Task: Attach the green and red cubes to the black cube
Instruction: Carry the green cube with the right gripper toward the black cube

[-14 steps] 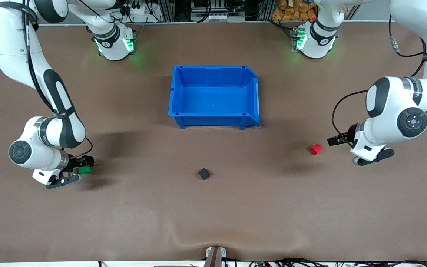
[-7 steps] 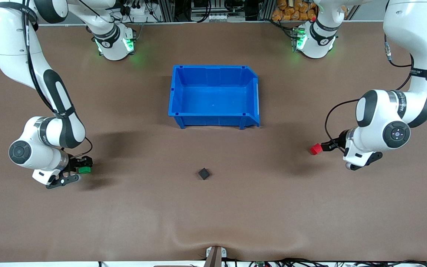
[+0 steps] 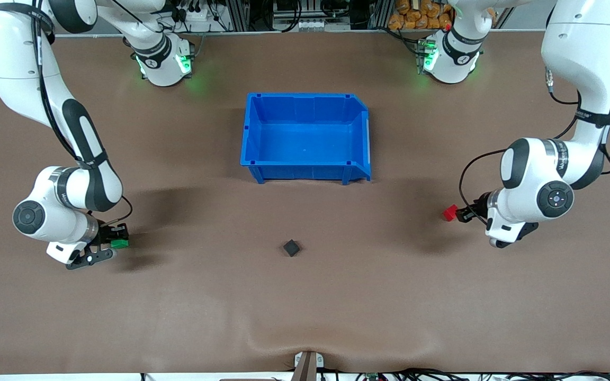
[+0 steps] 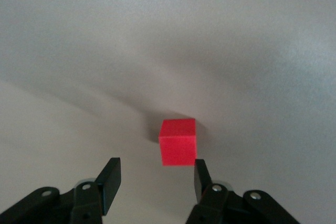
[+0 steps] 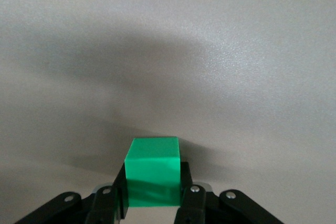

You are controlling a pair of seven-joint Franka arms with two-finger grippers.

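Change: the left gripper has travelled toward the red cube and now hangs nearer above it, where 1 s ago a wider gap lay between them; the right gripper has barely shifted.
Left gripper: still above the table toward the left arm's end; its 2 fingers stand spread wider than the cube; the red cube sits below the tips, nearer 1 finger and not gripped.
Right gripper: low toward the right arm's end; its fingers are closed against 2 sides of the green cube, seen filling the gap in the right wrist view.
Red cube: small, bright, plain-faced; resting on the brown table.
Green cube: same size, bright green, sharp-edged.
Black cube: matte, small, turned corner-on; alone on the table, nearer the front camera than the blue bin, well apart from both other cubes.
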